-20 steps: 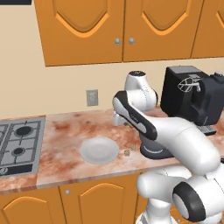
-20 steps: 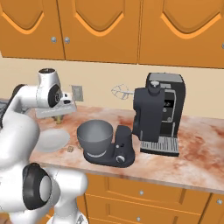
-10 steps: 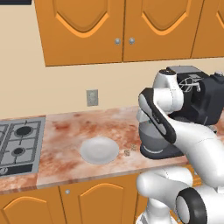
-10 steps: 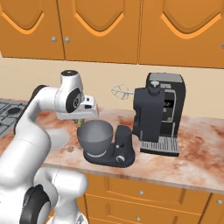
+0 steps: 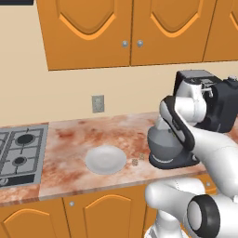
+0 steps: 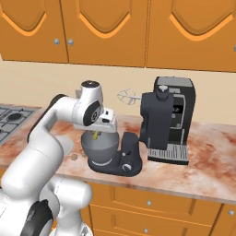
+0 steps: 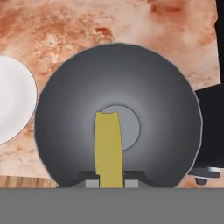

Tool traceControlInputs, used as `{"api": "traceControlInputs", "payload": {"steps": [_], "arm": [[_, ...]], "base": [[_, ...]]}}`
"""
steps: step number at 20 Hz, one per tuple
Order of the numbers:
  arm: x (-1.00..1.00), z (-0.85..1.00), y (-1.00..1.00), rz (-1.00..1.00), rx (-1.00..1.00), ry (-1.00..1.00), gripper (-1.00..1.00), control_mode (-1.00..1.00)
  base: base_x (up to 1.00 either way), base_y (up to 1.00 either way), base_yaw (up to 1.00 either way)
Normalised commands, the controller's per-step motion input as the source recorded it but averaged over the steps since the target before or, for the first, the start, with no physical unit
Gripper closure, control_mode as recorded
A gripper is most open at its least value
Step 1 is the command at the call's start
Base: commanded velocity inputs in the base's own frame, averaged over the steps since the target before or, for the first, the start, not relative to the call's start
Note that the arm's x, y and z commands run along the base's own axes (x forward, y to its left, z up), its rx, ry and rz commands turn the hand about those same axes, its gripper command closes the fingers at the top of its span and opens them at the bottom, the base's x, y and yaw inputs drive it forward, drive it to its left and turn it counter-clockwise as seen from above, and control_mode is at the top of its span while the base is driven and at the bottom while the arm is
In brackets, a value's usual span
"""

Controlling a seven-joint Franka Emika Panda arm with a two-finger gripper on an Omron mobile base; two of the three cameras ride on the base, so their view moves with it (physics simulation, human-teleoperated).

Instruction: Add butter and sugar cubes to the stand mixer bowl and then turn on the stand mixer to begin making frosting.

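Yellow-olive butter (image 7: pixel 108 148), grey stand mixer bowl (image 7: pixel 118 122), white plate (image 5: pixel 105 159).

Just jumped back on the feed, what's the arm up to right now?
The gripper is shut on the butter and holds it right above the stand mixer bowl, not yet dropped in. The hand view looks straight down into the bowl with the yellow stick over its middle. The sugar cubes sit on the counter between the white plate and the stand mixer. The coffee machine stands just beyond the mixer.
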Motion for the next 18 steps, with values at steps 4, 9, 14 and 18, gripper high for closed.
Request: {"api": "traceControlInputs", "payload": {"steps": [4,9,14,18], "arm": [[0.05,-0.48,-0.02,-0.09,0.0,0.0,1.0,-1.0],[0.17,-0.4,-0.01,-0.06,0.0,0.0,1.0,-1.0],[0.29,-0.15,0.0,-0.03,0.0,0.0,1.0,-1.0],[0.26,-0.08,0.0,0.0,0.0,0.0,1.0,-1.0]], "base": [[0.0,0.0,0.0],[0.0,0.0,0.0],[0.0,0.0,0.0],[0.0,0.0,0.0]]}}
